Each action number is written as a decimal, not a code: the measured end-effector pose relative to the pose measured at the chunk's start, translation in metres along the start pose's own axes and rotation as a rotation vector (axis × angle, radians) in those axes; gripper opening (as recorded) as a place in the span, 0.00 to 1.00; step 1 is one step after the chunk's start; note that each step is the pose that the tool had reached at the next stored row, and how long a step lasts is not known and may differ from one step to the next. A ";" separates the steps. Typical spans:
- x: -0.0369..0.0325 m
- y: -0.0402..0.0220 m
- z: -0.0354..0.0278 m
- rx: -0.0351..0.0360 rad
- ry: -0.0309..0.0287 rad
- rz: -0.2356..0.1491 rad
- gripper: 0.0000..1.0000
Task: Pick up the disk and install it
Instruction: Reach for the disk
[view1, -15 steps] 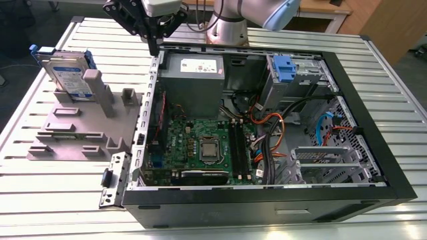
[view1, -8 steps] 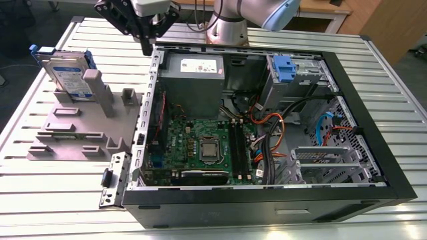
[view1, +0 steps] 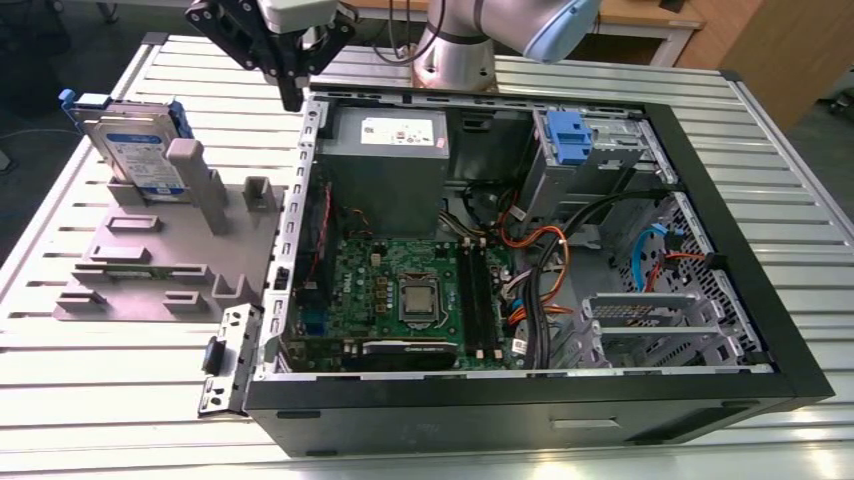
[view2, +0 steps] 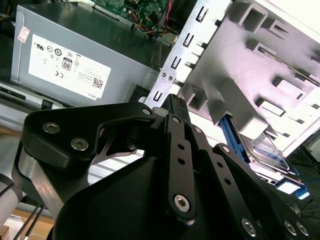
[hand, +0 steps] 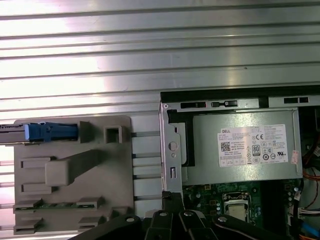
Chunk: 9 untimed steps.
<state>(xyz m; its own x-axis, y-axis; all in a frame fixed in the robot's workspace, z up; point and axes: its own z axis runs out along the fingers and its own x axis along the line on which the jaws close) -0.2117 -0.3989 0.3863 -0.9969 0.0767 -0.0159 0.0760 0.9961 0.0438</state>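
Over the far corner of the case (view1: 534, 410), my hand (view1: 291, 98) hung with its fingers pinched together on nothing. Lower down, toward the exterior view's left, the grey holder (view1: 147, 240) sat just beside the case. The disk (view1: 134, 150) stood on edge at the holder's far end, well apart from the hand, its top edge running in line toward the case wall. I judged the way across open. Ribbed metal worktop (view1: 107, 400) carried both.

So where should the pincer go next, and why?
Probably across to the disk, opening on the way: the pincer hangs shut and empty over the case edge, while the disk stands untouched in its grey holder.
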 end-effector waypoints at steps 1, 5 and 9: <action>0.0003 0.0000 0.0000 0.0000 0.0000 0.000 0.11; 0.0013 -0.0001 0.0000 0.0000 0.0000 0.000 0.11; 0.0019 -0.0002 0.0000 0.0000 0.0000 0.000 0.11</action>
<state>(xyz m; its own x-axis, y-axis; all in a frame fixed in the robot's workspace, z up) -0.2135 -0.3989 0.3863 -0.9969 0.0767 -0.0159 0.0759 0.9962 0.0438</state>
